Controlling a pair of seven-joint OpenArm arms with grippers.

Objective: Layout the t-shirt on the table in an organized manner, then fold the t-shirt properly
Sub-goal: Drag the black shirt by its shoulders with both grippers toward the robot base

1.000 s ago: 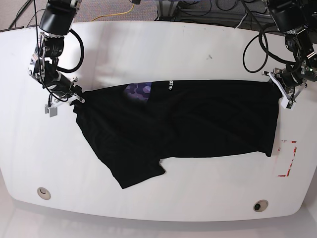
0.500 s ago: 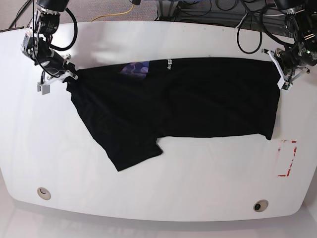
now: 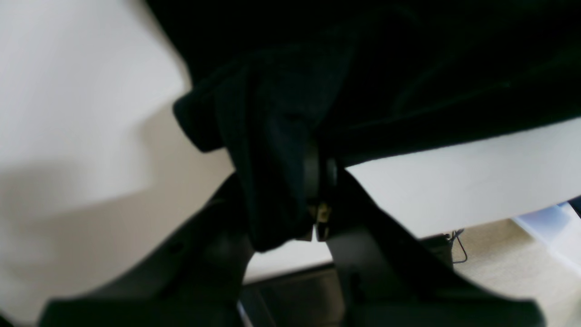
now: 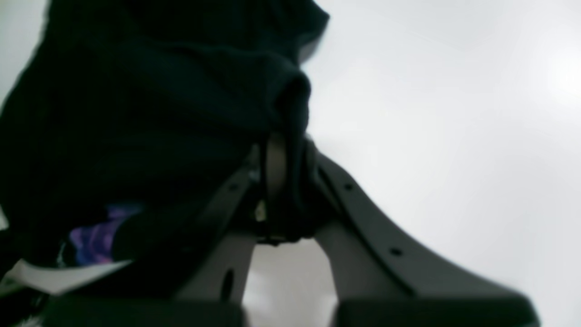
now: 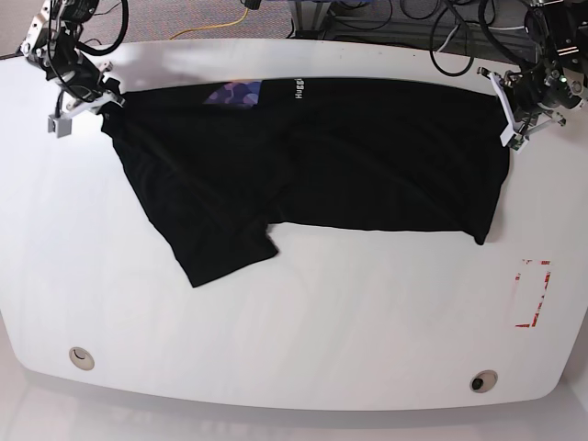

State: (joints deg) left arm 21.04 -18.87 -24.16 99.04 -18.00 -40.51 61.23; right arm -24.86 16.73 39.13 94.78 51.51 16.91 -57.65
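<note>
Both grippers — left gripper [image 5: 508,112] and right gripper [image 5: 99,95] — were clamped on opposite corners of the t-shirt [image 5: 312,161], stretched over the table's [image 5: 303,322] far side; even tension and a level, slow lowering would lay it flat.

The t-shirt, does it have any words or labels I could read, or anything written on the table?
White print on the t-shirt, near its far edge: seems to start "Hugg", the rest too small and folded to read.
Purple patch beside it: a pattern, no legible text.
Table: no writing, only a red tape outline.
</note>
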